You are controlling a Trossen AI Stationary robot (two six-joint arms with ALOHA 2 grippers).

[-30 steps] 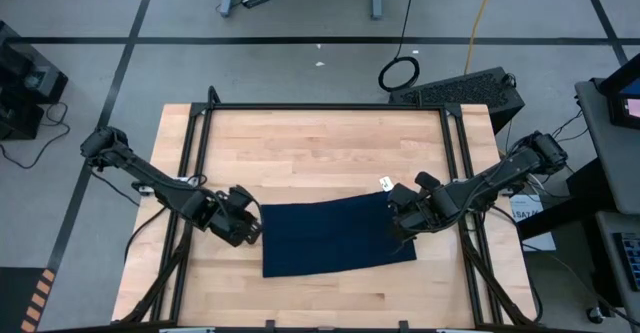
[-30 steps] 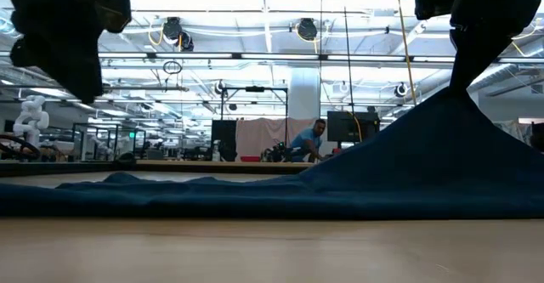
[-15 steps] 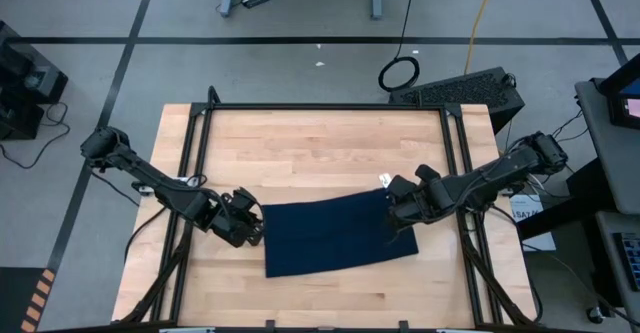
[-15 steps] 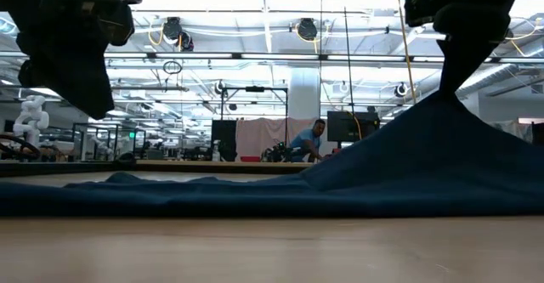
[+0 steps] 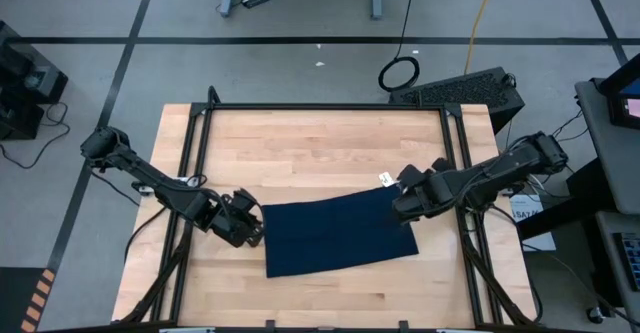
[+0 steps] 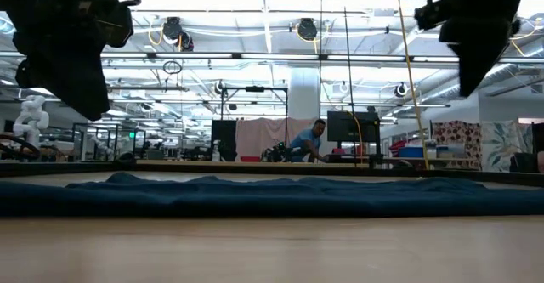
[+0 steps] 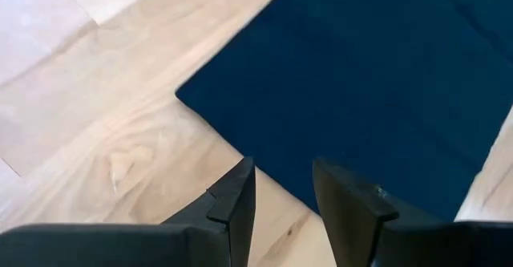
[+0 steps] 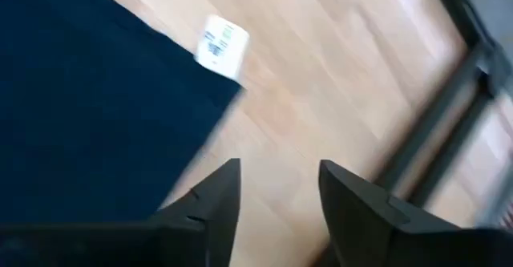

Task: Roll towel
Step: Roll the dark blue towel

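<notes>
the towel (image 5: 338, 235) lies flat and unrolled on the wooden table (image 5: 320, 143), in the near half, a bit right of centre. it's a dark blue rectangle skewed slightly, with its white tag (image 5: 384, 181) sticking out at the far right corner. from table height it reads as one low band with small ripples and no lifted edge.

right gripper (image 5: 408, 205) hangs over the towel's right edge, just near of the tag. its fingers (image 8: 212, 207) are parted with nothing between them, and the wrist view shows only bare cloth, tag and wood past them. from table height it's clearly above the cloth, not touching.

left gripper (image 5: 250, 228) sits at the towel's left edge, near the far left corner. its fingers (image 7: 234, 203) are parted a moderate gap and hold nothing, with the cloth edge and corner just ahead of them.

step in hand: looks like setup, towel laid flat, rolling not started. neither arm has a grip.

next move, my read: pick one short edge, get both fingers down on it, pinch thin fabric without bunching, then fold it over itself and keep turning toward the opposite side. the thin cloth lies tight on the wood, so catching the edge is the tricky part.
</notes>
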